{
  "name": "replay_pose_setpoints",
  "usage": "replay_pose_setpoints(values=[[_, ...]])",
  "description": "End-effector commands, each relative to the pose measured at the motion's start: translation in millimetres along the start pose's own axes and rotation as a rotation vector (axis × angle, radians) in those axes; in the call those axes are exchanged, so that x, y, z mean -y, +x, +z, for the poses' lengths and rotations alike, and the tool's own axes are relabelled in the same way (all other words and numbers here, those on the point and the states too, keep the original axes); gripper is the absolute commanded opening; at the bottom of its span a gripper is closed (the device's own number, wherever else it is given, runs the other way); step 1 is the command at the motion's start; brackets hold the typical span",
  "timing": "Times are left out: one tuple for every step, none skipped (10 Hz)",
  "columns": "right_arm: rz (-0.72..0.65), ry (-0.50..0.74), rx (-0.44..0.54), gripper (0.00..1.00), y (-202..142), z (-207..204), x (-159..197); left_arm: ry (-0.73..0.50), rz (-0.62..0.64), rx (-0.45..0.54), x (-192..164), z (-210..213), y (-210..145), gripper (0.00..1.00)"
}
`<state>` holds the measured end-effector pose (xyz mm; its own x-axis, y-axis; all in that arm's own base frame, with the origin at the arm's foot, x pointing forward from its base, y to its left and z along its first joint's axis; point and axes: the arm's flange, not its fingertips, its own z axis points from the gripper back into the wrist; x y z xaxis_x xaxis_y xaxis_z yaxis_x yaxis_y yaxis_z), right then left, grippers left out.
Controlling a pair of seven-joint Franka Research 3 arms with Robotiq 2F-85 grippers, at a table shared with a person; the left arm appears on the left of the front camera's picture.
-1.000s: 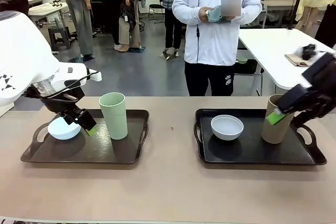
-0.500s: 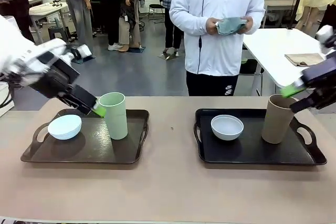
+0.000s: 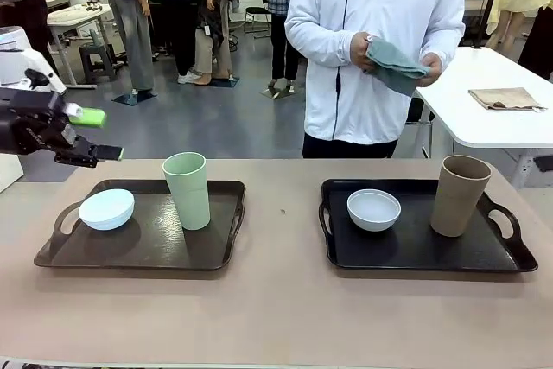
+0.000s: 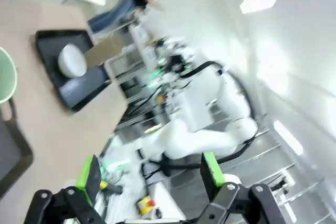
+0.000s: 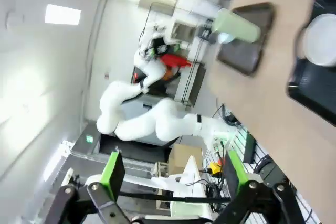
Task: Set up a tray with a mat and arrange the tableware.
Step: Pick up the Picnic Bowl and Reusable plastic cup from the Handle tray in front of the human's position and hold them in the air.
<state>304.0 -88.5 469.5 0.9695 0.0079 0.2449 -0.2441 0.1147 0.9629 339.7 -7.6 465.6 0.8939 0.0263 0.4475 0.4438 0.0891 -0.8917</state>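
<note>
Two dark trays lie on the tan table. The left tray [image 3: 138, 257] holds a pale blue bowl [image 3: 106, 209] and a pale green tumbler [image 3: 187, 189]. On the right tray [image 3: 415, 257] stand a greyish white bowl [image 3: 374, 209] and a brown tumbler [image 3: 460, 196]. A person at the far side holds a grey-green mat [image 3: 396, 65] in both hands. My left gripper [image 3: 97, 134] hangs open in the air above and left of the left tray, holding nothing. In its wrist view, the left gripper [image 4: 149, 171] is open. My right gripper [image 5: 173, 174] is open and holds nothing.
A folded tan cloth [image 3: 505, 97] lies on the white table behind at the right. The right wrist view shows the green tumbler [image 5: 236, 27] and the pale blue bowl [image 5: 323, 40] far off. Other people stand in the background.
My left gripper rose from the left tray and drew back to the left. The right gripper lifted away from the brown tumbler and left the front view. The person lowered the mat.
</note>
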Motion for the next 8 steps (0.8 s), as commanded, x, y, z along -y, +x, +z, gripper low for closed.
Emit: replay_pose_setpoints(values=[[0.060,0.019,-0.008,1.00,-1.8,-1.5,-17.3,0.091,-0.066,-0.072,11.2,-7.1,-1.1,1.00],[0.060,0.019,-0.008,1.00,-1.8,-1.5,-17.3,0.091,-0.066,-0.072,11.2,-7.1,-1.1,1.00],[0.060,0.019,-0.008,1.00,-1.8,-1.5,-17.3,0.091,-0.066,-0.072,11.2,-7.1,-1.1,1.00],[0.060,0.019,-0.008,1.00,-1.8,-1.5,-17.3,0.091,-0.066,-0.072,11.2,-7.1,-1.1,1.00],[0.060,0.019,-0.008,1.00,-1.8,-1.5,-17.3,0.091,-0.066,-0.072,11.2,-7.1,-1.1,1.00],[0.060,0.019,-0.008,1.00,-1.8,-1.5,-17.3,0.091,-0.066,-0.072,11.2,-7.1,-1.1,1.00],[0.060,0.019,-0.008,1.00,-1.8,-1.5,-17.3,0.091,-0.066,-0.072,11.2,-7.1,-1.1,1.00],[0.060,0.019,-0.008,1.00,-1.8,-1.5,-17.3,0.091,-0.066,-0.072,11.2,-7.1,-1.1,1.00]])
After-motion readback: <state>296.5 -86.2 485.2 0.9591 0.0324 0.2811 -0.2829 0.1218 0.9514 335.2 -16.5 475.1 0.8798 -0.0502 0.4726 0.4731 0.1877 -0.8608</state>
